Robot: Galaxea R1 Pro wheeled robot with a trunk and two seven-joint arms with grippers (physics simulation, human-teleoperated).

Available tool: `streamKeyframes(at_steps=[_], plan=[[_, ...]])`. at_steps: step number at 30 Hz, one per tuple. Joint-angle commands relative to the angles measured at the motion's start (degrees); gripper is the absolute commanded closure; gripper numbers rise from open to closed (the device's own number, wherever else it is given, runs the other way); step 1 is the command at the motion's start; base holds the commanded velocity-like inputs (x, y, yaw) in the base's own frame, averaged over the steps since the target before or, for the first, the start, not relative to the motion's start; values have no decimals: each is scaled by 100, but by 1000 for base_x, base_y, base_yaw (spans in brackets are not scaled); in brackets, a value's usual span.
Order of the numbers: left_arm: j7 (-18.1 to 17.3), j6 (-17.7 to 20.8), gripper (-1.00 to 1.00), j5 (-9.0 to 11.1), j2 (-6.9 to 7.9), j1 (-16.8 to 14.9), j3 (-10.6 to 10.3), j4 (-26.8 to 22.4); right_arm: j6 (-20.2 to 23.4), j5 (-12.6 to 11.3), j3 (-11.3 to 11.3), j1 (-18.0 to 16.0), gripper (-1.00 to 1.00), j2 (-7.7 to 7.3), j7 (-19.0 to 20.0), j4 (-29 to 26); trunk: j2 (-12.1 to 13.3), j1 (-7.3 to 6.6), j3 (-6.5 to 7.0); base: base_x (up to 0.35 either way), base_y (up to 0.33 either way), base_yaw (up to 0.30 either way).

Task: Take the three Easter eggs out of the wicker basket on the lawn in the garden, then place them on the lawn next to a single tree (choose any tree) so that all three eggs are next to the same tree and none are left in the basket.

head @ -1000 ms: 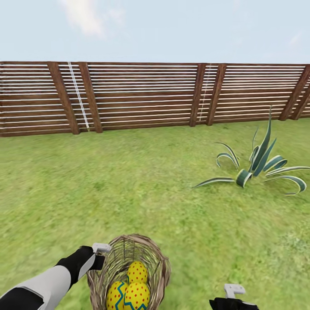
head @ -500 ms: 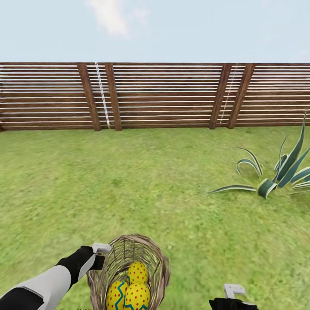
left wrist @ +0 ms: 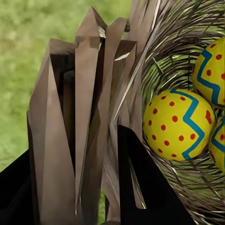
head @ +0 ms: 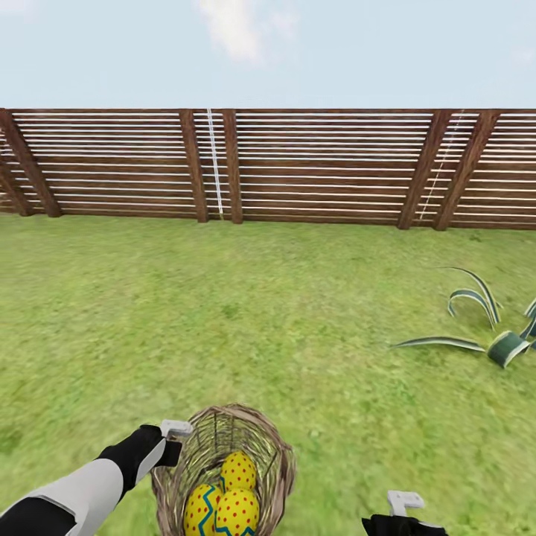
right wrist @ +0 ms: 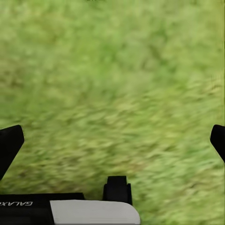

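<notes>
The left gripper point(head: 173, 441) is closed on the wicker basket point(head: 223, 461), carried with three Easter eggs point(head: 238, 470) inside; the right gripper point(right wrist: 112, 140) is open. The view has been turned left; no tree is found yet

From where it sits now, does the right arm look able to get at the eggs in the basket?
Probably yes: the right end effector is open and empty beside the wicker basket, whose top is open, with the eggs uncovered. The left end effector grips the opposite rim.

Head faces fence point(head: 298, 164) — wrists near lawn point(right wrist: 117, 84).
</notes>
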Motion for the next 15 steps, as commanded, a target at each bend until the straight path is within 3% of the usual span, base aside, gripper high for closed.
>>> streamKeyframes(at_steps=[1,15], plan=[[30,31,100,92,1,-2,-14,-16,31,59,-48,0,-100,4,44,-16,39,-23,11,0,0,286],[30,31,100,92,2,-2,-14,-27,31,58,-55,0,-100,3,44,-14,600,-330,232,0,0,286]])
